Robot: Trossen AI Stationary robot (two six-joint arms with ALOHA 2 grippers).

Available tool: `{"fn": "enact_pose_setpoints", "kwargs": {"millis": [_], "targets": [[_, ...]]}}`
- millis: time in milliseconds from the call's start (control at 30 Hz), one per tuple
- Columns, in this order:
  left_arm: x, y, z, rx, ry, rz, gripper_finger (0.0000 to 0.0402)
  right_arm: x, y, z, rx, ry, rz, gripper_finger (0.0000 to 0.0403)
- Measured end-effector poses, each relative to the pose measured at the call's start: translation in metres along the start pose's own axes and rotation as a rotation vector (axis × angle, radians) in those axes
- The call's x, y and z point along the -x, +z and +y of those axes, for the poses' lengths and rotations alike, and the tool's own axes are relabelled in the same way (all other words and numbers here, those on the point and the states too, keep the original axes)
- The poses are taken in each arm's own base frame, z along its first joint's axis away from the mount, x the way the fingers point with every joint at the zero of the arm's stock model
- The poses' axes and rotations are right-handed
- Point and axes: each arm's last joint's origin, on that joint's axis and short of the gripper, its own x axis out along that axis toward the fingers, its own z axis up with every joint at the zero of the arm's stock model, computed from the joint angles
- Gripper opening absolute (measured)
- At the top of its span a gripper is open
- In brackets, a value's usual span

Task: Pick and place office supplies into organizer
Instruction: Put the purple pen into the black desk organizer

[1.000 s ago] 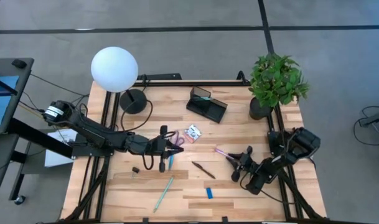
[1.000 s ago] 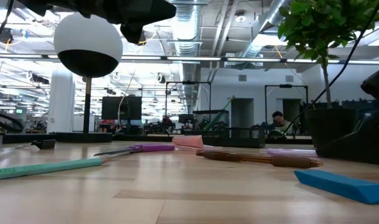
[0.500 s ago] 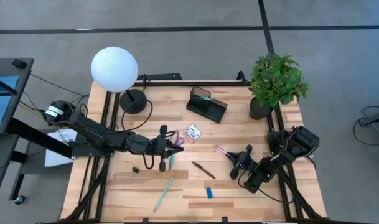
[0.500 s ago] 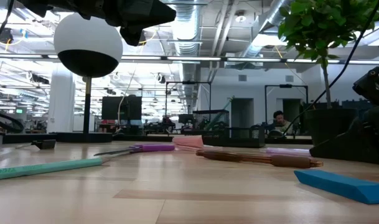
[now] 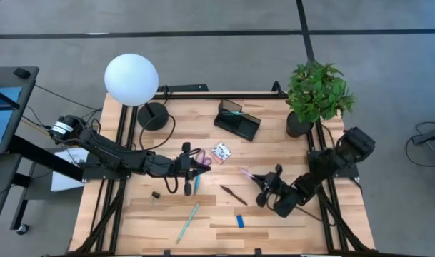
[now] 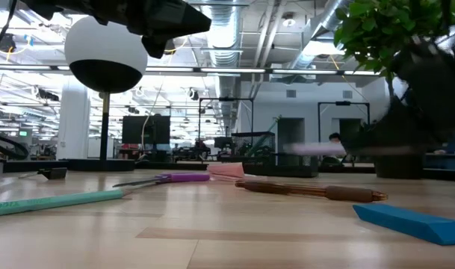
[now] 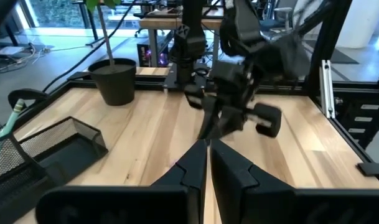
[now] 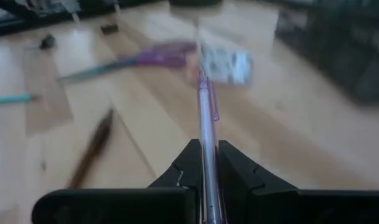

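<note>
The right hand is clamped on the pink pen, gripping it near one end so most of the shaft projects forward, clear of the worktop. The left hand has its fingers together, holds nothing, and hangs above the scissors near the worktop's middle. The organizer stands at the back, well apart from the right hand, with one teal pen already in its taller section.

Risks from this state:

1. Pivot in the grip. An end grip on a thin shaft gives little resistance to rotation. A fast swing could tilt the pen or let it slip free.
2. Collision in transit. The packet lies between the hand and the organizer. A low carry could sweep it with the projecting tip.
3. Missed slot. If the pen arrives tilted, the tip may strike the organizer's rim and push the light mesh body instead of entering.
4. Arm conflict. The left hand lies near the likely route.
</note>
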Motion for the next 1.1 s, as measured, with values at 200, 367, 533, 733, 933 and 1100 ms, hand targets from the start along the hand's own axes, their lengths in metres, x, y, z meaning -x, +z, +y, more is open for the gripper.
{"fn": "enact_pose_setpoints", "kwargs": {"millis": [200, 367, 533, 733, 933, 1100], "targets": [[0.000, -0.002, 0.000, 0.003, 0.001, 0.017, 0.0016, -0.008, 0.056, 0.006, 0.068, -0.007, -0.054, 0.0024], [0.000, -0.002, 0.000, 0.015, 0.001, 0.018, 0.0016, -0.018, 0.117, -0.001, 0.060, -0.085, -0.107, 0.0024], [0.000, -0.002, 0.000, 0.020, 0.001, 0.019, 0.0016, -0.026, 0.176, -0.015, 0.053, -0.182, -0.099, 0.0024], [0.000, -0.003, 0.000, 0.016, 0.002, 0.030, 0.0016, -0.038, 0.233, -0.026, 0.031, -0.215, -0.026, 0.0024], [0.000, -0.003, 0.000, 0.092, 0.015, 0.027, 0.0016, -0.063, 0.261, -0.049, -0.048, -0.254, 0.217, 0.0024], [0.000, 0.001, 0.001, 0.202, 0.032, -0.012, 0.0016, -0.090, 0.272, -0.067, -0.091, -0.360, 0.342, 0.0025]]}}
